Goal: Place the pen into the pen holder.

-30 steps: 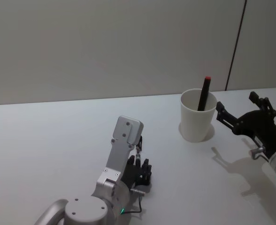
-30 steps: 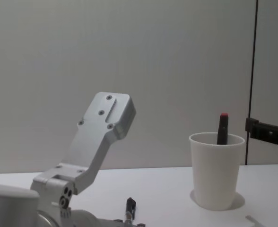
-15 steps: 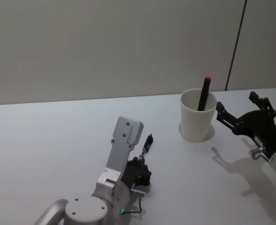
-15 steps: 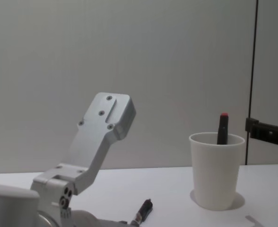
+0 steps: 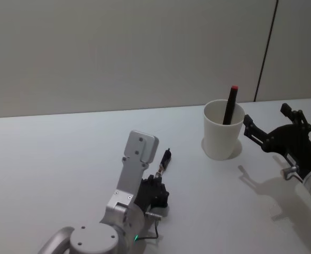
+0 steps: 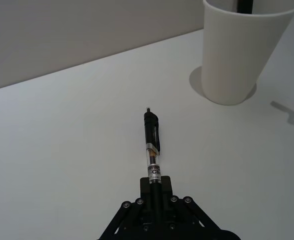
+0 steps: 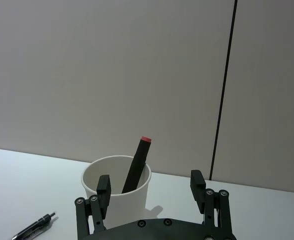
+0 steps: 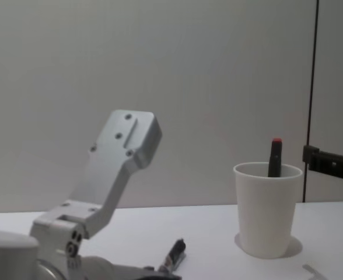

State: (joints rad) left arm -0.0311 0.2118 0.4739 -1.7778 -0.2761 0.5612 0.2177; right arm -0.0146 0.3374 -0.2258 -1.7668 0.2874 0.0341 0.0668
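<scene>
1. I see the left gripper low over the white table. It is roughly midway between the table's left and right edges and nearer the near edge than the far one.
2. Its fingers are pressed together on the front end of the pen. The pen has a black rear section, a clear labelled barrel and a small push button.
3. The pen sticks out ahead of the left gripper and points toward the table's far right corner. From the chest view the pen's free end is tilted upward. I cannot tell whether it touches the table.
4. The pen holder is a white tapered cup with a rolled rim. It stands upright near the far edge, on the right part of the table.
5. Bare tabletop lies between the pen's free end and the pen holder, so the two are apart.
6. A red-capped pen with a dark body already leans inside the pen holder, its cap above the rim.
7. The right gripper is just beside the pen holder, on the side toward the table's right edge. Its fingers are spread wide and hold nothing.
8. In the right wrist view the pen holder sits beyond those spread fingers, partly behind the left one.
</scene>
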